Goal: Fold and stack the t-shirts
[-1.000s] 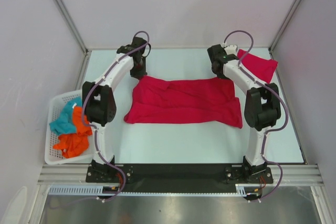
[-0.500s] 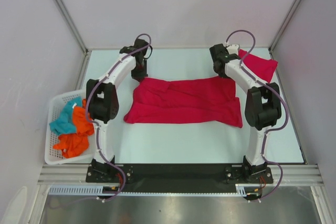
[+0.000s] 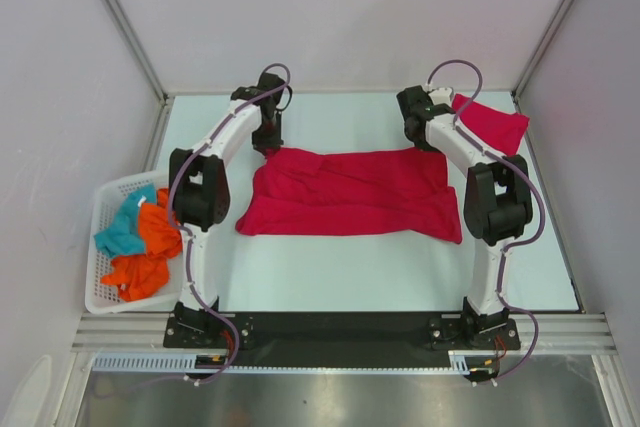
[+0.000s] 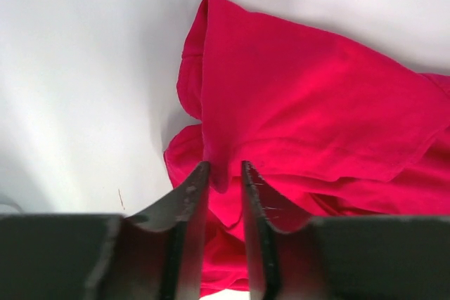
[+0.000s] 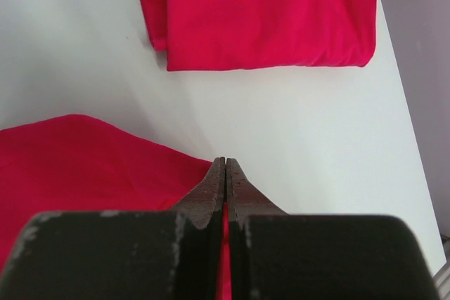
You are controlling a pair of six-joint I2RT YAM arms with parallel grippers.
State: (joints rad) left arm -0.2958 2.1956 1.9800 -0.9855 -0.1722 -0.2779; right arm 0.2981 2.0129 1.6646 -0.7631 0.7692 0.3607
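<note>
From the top external camera, a spread t-shirt (image 3: 350,195) lay crumpled and roughly rectangular across the middle of the white table (image 3: 350,267). A folded t-shirt (image 3: 492,125) sat beyond its far right corner, apart from it. The left gripper (image 3: 266,143) stood at the spread t-shirt's far left corner and the right gripper (image 3: 428,139) at its far right corner. Well to its left, off the table's edge, a white basket (image 3: 100,209) held an orange cloth (image 3: 145,262) and a teal cloth (image 3: 122,230).

In the left wrist view, the left gripper (image 4: 223,166) had its fingers a little apart, with a raised ridge of the spread t-shirt's corner between the tips.

In the right wrist view, the right gripper (image 5: 225,161) had its fingers pressed together on the spread t-shirt's edge, a thin red line of cloth showing between them. The folded t-shirt lay just beyond, across a strip of bare table.
</note>
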